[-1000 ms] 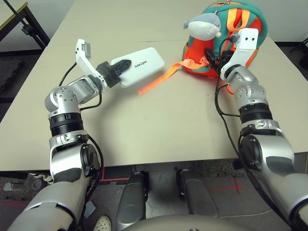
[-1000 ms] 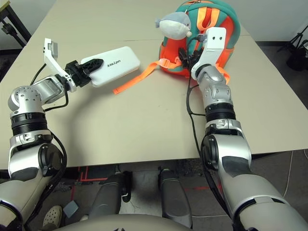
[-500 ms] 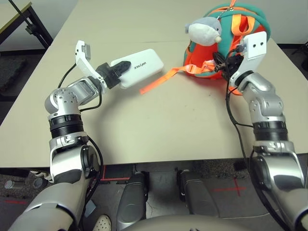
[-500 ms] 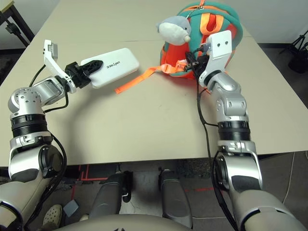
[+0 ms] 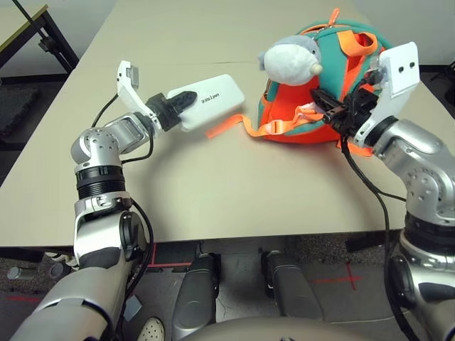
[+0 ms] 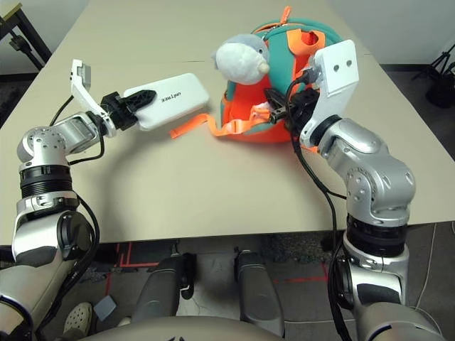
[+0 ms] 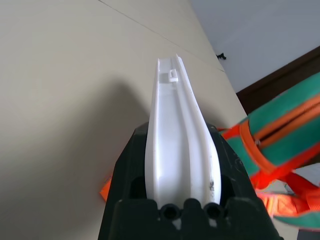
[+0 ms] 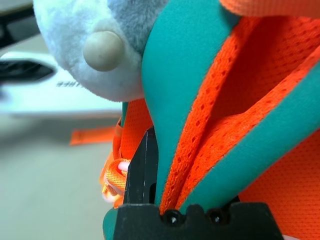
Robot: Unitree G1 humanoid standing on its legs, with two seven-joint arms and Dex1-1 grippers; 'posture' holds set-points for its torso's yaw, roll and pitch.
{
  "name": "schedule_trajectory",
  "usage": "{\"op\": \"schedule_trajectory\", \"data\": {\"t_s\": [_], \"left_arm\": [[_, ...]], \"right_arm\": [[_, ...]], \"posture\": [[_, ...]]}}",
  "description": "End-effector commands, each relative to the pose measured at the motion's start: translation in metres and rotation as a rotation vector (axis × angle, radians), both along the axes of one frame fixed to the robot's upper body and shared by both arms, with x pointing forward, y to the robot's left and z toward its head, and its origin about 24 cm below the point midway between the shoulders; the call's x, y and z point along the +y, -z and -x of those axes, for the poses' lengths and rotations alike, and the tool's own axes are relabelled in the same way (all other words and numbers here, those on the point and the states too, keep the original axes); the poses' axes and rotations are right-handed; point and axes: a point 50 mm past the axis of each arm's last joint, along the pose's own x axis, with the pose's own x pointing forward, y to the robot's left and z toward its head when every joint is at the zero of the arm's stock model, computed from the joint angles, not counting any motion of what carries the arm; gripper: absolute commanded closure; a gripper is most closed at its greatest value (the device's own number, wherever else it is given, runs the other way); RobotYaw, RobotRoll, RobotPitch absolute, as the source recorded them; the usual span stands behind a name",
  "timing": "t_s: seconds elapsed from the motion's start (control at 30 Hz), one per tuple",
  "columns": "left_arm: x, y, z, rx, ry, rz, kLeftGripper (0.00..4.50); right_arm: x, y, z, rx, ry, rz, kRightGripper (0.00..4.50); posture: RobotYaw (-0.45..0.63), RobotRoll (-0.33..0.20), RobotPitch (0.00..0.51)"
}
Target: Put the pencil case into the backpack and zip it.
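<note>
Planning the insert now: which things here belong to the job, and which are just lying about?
Job:
- pencil case, shut in the left gripper
- backpack, its teal trim pinched by the right gripper

Lying about:
- black stand beyond the table's left corner

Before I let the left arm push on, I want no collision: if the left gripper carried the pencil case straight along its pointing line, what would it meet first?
Probably the backpack: the left gripper points the pencil case that way, its trailing orange strap lying nearest. Depth unclear.
</note>
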Motion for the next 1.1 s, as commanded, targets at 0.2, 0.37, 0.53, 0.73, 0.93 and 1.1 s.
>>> {"op": "schedule_trajectory", "data": {"t_s": [0.2, 0.37, 0.53, 0.73, 0.93, 1.1], "left_arm": [[-0.007, -0.008, -0.006, -0.040, 0.029, -0.001, 3.27], [-0.006, -0.018, -0.005, -0.088, 0.058, -0.033, 3.27], [-0.001, -0.040, -0.002, -0.163, 0.088, -0.065, 3.27], [0.003, -0.082, 0.008, -0.271, 0.216, -0.097, 3.27], [0.004, -0.112, 0.022, -0.359, 0.339, -0.107, 3.27], [-0.001, -0.124, 0.031, -0.397, 0.442, -0.066, 3.27]], "right_arm": [[-0.001, 0.008, 0.013, 0.043, -0.124, 0.094, 4.12], [-0.004, 0.033, 0.004, 0.090, -0.062, 0.088, 4.12], [-0.005, 0.044, -0.002, 0.098, -0.035, 0.092, 4.12], [-0.007, 0.051, -0.009, 0.101, -0.033, 0.110, 4.12], [-0.007, 0.055, -0.012, 0.108, -0.032, 0.122, 4.12], [-0.007, 0.058, -0.015, 0.111, -0.031, 0.125, 4.12]], "posture": [[-0.18, 0.000, 0.133], [-0.17, 0.000, 0.129], [-0.16, 0.000, 0.129], [-0.15, 0.000, 0.132], [-0.15, 0.000, 0.135], [-0.15, 0.000, 0.136]]}}
